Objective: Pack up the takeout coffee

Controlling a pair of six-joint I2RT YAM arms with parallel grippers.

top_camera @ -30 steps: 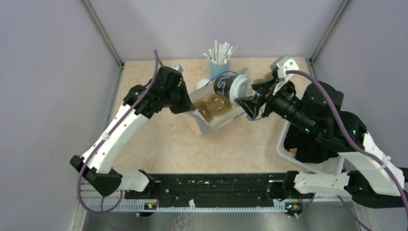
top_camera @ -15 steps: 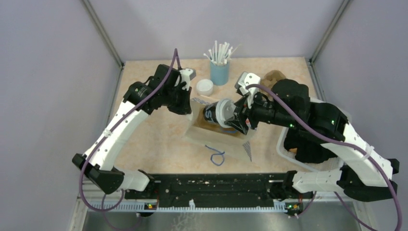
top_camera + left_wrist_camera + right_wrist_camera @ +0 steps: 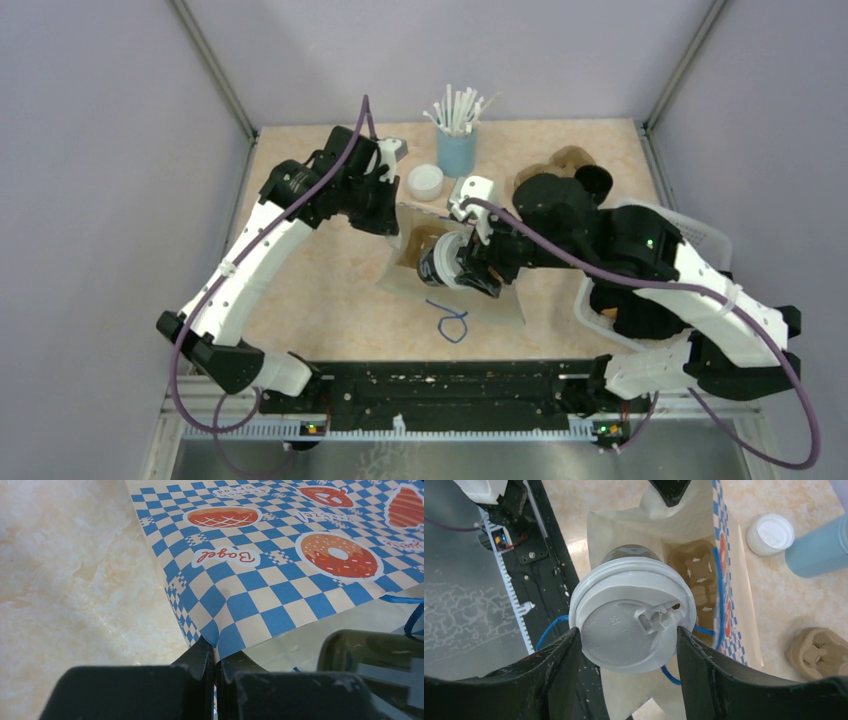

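L pincer (image 3: 215,656) pinching bag (image 3: 280,580) edge; R pincer (image 3: 628,650) clamps coffee cup (image 3: 624,615) at bag mouth.

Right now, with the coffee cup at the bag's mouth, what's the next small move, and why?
Probably ease the cup deeper, toward the cardboard holder. The right fingers grip its lid end, its base points into the open bag, and the left fingers pinch the bag's edge.

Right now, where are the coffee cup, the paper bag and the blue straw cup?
coffee cup (image 3: 634,622), right wrist view, middle of its white lid
paper bag (image 3: 280,575), left wrist view, its checkered side
blue straw cup (image 3: 456,155), top view, its blue wall
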